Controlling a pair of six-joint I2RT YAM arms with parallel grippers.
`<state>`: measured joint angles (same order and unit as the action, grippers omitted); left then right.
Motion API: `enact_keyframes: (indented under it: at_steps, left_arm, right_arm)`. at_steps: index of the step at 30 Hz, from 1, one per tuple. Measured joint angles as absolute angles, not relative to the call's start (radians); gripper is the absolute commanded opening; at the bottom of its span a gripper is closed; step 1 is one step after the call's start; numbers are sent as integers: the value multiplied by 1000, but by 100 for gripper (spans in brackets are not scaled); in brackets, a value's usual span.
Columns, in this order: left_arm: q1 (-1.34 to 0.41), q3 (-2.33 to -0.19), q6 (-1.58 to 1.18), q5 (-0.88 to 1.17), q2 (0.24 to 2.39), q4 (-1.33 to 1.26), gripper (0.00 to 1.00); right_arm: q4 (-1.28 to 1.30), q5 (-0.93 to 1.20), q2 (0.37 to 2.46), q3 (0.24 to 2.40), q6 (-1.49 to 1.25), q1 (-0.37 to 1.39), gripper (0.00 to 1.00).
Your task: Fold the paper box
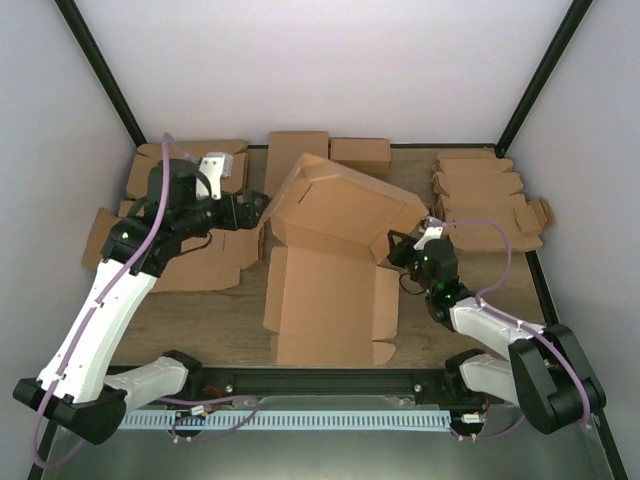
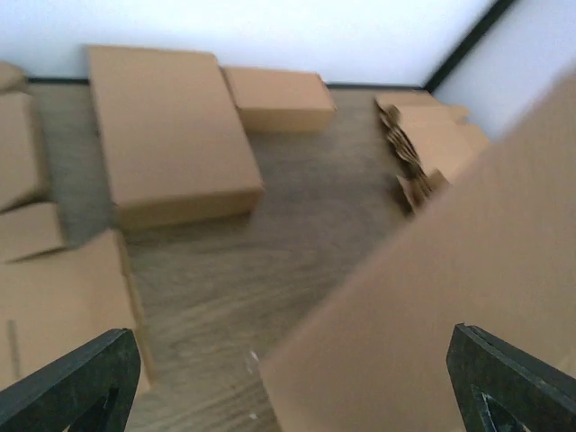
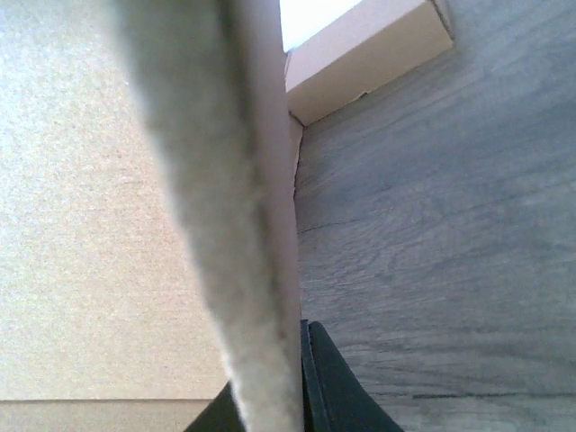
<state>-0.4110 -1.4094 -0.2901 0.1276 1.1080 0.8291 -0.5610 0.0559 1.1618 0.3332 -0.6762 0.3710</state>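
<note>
The paper box [image 1: 330,300] lies open in the middle of the table, its base flat and its lid panel [image 1: 345,205] raised and tilted. My left gripper [image 1: 262,208] is at the lid's left edge. In the left wrist view it [image 2: 292,360] is open wide, with the brown panel [image 2: 432,297] lying between its fingers [image 2: 81,382]. My right gripper [image 1: 400,250] is shut on the box's upright right side flap. In the right wrist view the flap [image 3: 243,225] runs edge-on between the jaws, with one black finger [image 3: 333,387] pressed against it.
A closed folded box [image 1: 297,155] and a smaller box [image 1: 360,153] stand at the back. A stack of notched blanks [image 1: 485,195] sits at the right and flat blanks [image 1: 190,265] lie at the left under my left arm. Black frame posts stand at the back corners.
</note>
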Motion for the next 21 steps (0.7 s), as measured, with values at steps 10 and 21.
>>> enact_keyframes:
  at_steps: [10, 21]
  left_arm:
    - [-411, -1270, -334, 339, 971, 835, 96]
    - [-421, -1035, -446, 536, 942, 763, 85]
  right_arm:
    - [-516, 25, 1133, 323, -916, 362, 1]
    - [-541, -20, 1132, 315, -960, 362, 1]
